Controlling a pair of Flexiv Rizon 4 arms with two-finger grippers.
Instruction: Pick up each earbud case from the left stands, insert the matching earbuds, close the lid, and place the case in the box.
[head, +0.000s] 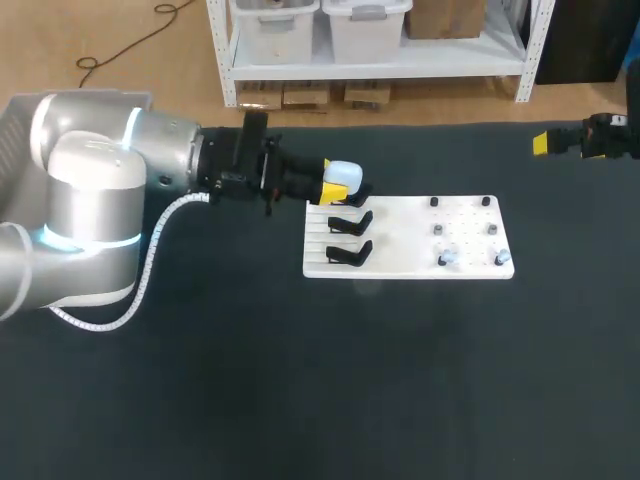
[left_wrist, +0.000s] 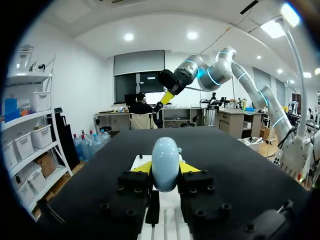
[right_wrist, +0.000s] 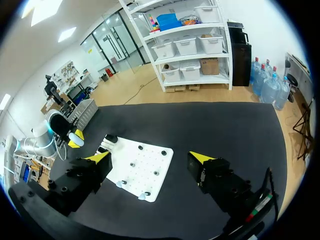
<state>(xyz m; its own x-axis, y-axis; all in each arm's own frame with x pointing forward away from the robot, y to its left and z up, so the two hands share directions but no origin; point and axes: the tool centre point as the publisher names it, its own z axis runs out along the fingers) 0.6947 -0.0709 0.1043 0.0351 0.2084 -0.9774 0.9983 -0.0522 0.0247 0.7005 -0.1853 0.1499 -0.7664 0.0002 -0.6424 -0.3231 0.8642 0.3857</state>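
The left hand (head: 335, 185) is clamped on a pale blue earbud case (head: 343, 175) at the farthest stand of the white board (head: 410, 265) on the worktop; this looks like the pick-up step, and next it likely needs lifting clear towards the right hand (right_wrist: 150, 159), whose fingers are apart.

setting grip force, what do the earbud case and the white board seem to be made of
Earbud case: likely hard plastic, pale blue, smooth with a soft sheen. White board: probably matte rigid plastic, flat and evenly white, though the look leaves it open.
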